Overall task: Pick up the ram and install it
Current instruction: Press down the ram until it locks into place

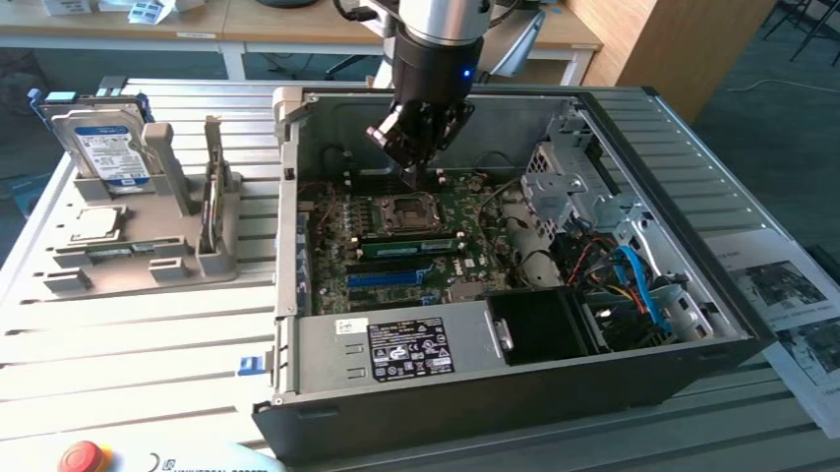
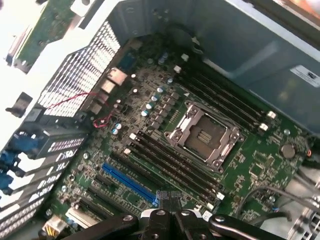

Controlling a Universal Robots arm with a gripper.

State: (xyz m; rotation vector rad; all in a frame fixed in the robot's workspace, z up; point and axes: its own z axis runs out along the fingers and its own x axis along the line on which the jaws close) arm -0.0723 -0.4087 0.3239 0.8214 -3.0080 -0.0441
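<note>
Exterior view, its left to its right.

- A red button (image 1: 82, 458) is being shown at the near edge of the table (image 1: 145, 334).
- A grey holder (image 1: 132, 265) is being carried by the table. A hard drive (image 1: 108, 143) is being held upright in it and a square silver chip (image 1: 93, 224) is being kept flat in front of the drive.
- A thin board (image 1: 216, 187) is being held on edge at the holder's case-side end. In the wrist view a green board (image 2: 47, 27) is being seen beyond the case's perforated rear panel; whether it is the same piece cannot be told.
- The open computer case (image 1: 393, 413) is being supported just beside the holder, with the motherboard (image 1: 334, 241) being exposed inside.
- The ram (image 1: 411, 244) is being seen as a green stick standing in a slot just beside the empty CPU socket (image 1: 400, 210) (image 2: 205, 136), between the socket and the blue slot (image 1: 388, 278) (image 2: 129, 181). How deeply it is being seated cannot be told.
- The gripper (image 1: 417, 173) (image 2: 170, 215) is being held above the motherboard, on the far side of the socket from the ram and apart from it. Its fingers are being kept fully closed, with nothing being gripped between them.
- Blue cables (image 1: 636, 280) are being seen in the case's right bay.
- Printed sheets (image 1: 788, 295) are being left on the table outside the case.
</note>
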